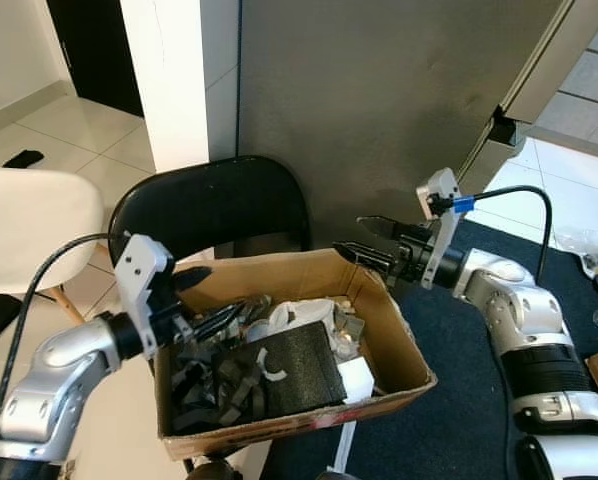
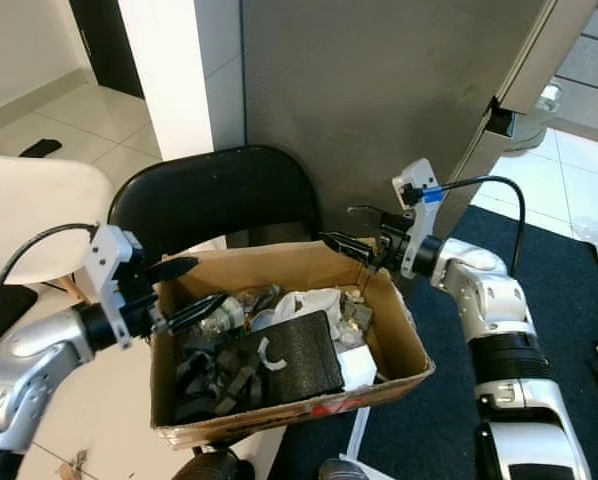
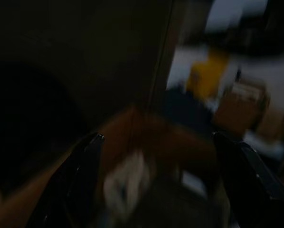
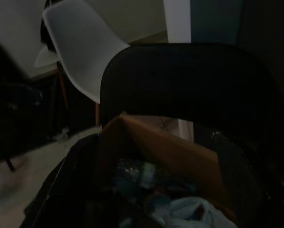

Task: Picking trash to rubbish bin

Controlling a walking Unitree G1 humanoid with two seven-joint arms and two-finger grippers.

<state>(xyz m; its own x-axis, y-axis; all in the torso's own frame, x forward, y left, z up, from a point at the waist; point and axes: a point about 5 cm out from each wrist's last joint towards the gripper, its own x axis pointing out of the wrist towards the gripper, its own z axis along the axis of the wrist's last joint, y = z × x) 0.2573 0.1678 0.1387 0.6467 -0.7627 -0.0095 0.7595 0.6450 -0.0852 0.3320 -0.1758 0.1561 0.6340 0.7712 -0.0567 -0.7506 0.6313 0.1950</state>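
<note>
Left eye view puts the left pincer (image 1: 207,297) at the far-left corner of a cardboard box (image 1: 399,345), its two black fingers spread apart, one above the box edge and one reaching in over the contents. The right pincer (image 1: 364,240) hovers at the far-right corner of the same box, its fingers also parted and holding nothing. The box serves as the rubbish bin and is already loaded: a black foam block (image 1: 297,365) lies in the middle, crumpled white trash (image 1: 304,312) sits behind it toward the far side, a small white box (image 1: 356,378) rests at its right, and dark tangled scraps (image 1: 214,385) fill the left part. A black chair (image 1: 214,203) stands directly behind the box, and a white chair (image 1: 29,225) stands to the far left on the tiled floor (image 1: 69,130). A dark blue carpet (image 1: 459,400) lies right of the box, below the right arm. Behind everything rises a grey panel (image 1: 379,100). The left wrist view is dark and blurred.
</note>
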